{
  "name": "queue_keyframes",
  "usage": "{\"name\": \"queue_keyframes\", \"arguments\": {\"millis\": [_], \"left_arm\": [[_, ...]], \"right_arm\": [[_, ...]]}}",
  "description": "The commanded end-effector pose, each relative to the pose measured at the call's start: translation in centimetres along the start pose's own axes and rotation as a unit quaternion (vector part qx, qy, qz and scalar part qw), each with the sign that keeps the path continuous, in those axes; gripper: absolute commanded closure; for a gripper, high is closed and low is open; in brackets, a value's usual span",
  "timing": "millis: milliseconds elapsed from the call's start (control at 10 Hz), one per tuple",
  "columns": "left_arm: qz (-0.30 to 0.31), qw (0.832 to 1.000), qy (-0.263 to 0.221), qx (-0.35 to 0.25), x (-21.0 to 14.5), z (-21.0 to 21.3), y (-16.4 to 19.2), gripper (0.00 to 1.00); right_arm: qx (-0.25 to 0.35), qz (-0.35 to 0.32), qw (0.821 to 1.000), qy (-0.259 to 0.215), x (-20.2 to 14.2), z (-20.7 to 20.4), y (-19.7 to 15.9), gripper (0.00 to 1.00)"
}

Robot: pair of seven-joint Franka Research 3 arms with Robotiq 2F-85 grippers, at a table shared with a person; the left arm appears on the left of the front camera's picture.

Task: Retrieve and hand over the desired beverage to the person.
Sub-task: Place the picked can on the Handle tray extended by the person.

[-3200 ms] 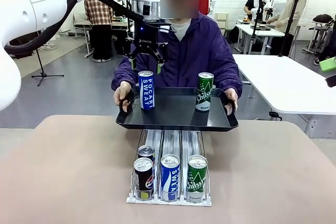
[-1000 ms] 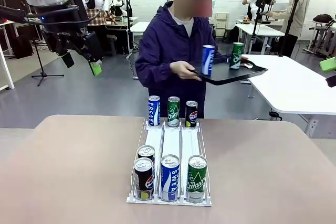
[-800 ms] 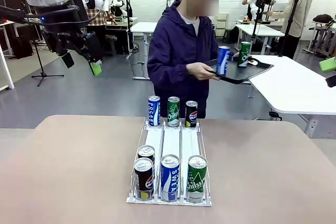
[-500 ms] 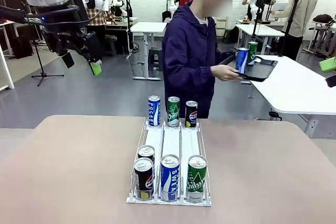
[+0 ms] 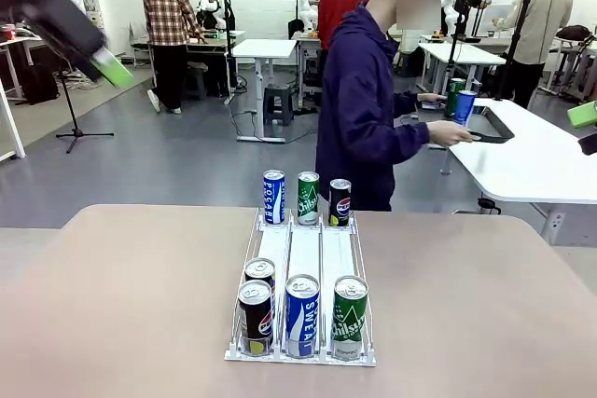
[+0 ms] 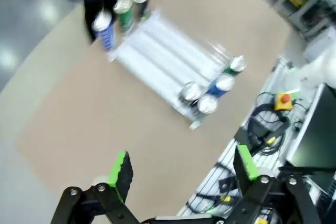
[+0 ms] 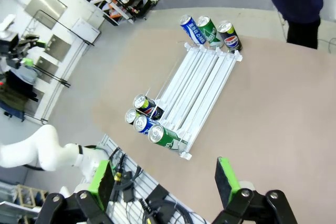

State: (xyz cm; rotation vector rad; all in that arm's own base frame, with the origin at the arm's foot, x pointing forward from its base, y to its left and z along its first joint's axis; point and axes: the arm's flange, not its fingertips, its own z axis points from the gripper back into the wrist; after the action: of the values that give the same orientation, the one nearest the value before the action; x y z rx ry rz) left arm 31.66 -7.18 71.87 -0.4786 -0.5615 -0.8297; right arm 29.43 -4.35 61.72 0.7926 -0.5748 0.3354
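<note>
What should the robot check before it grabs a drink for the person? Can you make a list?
1. Left gripper open and empty: ok.
2. Right gripper open and empty: ok.
3. Cans ready in the white rack: ok. A Pocari Sweat can, a Chilsung can and a Pepsi can stand upright at its far end, four more at the near end.
4. Person facing the table: not ok, turned sideways, setting a black tray on another table.
5. Which drink is wanted: cannot tell.
6. Path to the rack clear: ok.
</note>
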Motion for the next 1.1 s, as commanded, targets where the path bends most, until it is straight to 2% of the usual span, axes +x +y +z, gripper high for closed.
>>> {"name": "queue_keyframes", "arguments": {"millis": [0,100,200,500,700,900,1000], "left_arm": [[0.045,0.991,-0.083,-0.092,-5.4,2.2,0.9,0.00],[0.080,0.986,-0.122,-0.075,-7.3,3.0,1.5,0.00],[0.101,0.984,-0.135,-0.063,-8.9,2.7,0.4,0.00],[0.136,0.984,-0.104,-0.040,-10.0,1.7,0.8,0.00],[0.153,0.983,-0.088,-0.047,-9.5,1.1,2.1,0.00],[0.153,0.984,-0.079,-0.047,-9.0,1.1,3.0,0.00],[0.146,0.984,-0.084,-0.051,-9.8,0.9,2.2,0.00]], "right_arm": [[-0.007,0.003,1.000,0.003,-0.1,-0.3,0.0,0.00],[-0.007,0.003,1.000,0.003,-0.1,-0.3,0.0,0.00],[-0.007,0.003,1.000,0.003,-0.1,-0.3,0.0,0.00],[-0.007,0.003,1.000,0.003,-0.1,-0.3,0.0,0.00],[-0.007,0.003,1.000,0.003,-0.1,-0.3,0.0,0.00],[-0.007,0.003,1.000,0.003,-0.1,-0.3,0.0,0.00],[-0.007,0.003,1.000,0.003,-0.1,-0.3,0.0,0.00]]}}
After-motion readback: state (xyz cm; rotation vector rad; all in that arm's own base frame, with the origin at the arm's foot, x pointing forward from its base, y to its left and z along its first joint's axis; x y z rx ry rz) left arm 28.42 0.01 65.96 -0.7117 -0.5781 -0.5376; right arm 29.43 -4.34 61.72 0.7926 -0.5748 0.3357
